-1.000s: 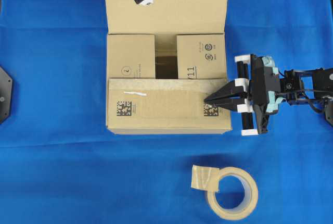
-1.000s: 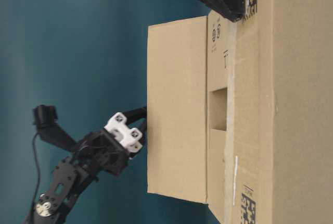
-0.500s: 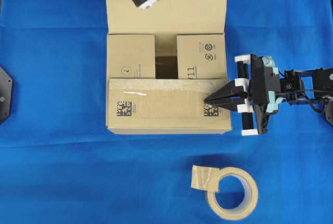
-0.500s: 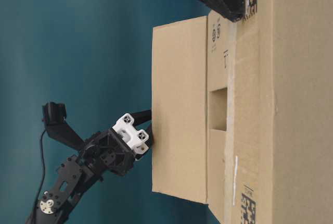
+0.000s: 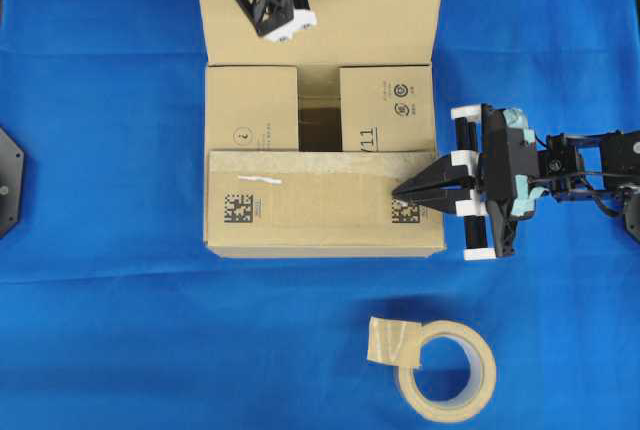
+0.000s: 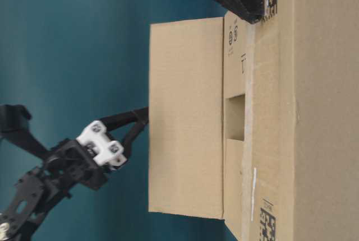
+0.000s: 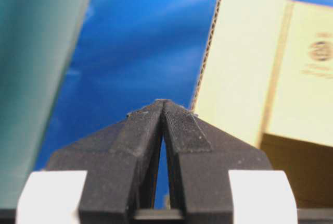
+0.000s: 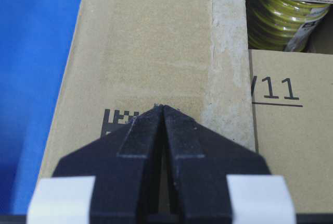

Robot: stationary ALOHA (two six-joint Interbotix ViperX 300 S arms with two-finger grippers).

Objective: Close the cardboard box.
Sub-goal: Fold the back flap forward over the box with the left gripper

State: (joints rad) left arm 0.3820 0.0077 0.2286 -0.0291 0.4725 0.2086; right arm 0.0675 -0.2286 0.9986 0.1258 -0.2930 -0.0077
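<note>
The cardboard box (image 5: 320, 235) sits mid-table on blue cloth. Its near flap (image 5: 320, 200) lies folded down over both short side flaps, left (image 5: 252, 105) and right (image 5: 388, 105). The far flap (image 5: 370, 25) stands up, its inner face toward the box opening. My left gripper (image 5: 262, 0) is shut, with its tips at the free edge of that far flap (image 6: 185, 117), as the table-level view shows for the gripper (image 6: 143, 116). My right gripper (image 5: 398, 191) is shut, its tips resting on the near flap (image 8: 151, 41) beside a black square code.
A tape roll (image 5: 447, 370) with a loose tab lies on the cloth in front of the box. Through the gap between the side flaps, a yellow-green item (image 8: 281, 21) shows inside the box. A black mount (image 5: 8, 180) sits at the left edge.
The far flap has swung more upright, and the left gripper has shifted with it to the flap's free edge. The right gripper and the near flap have not moved.
</note>
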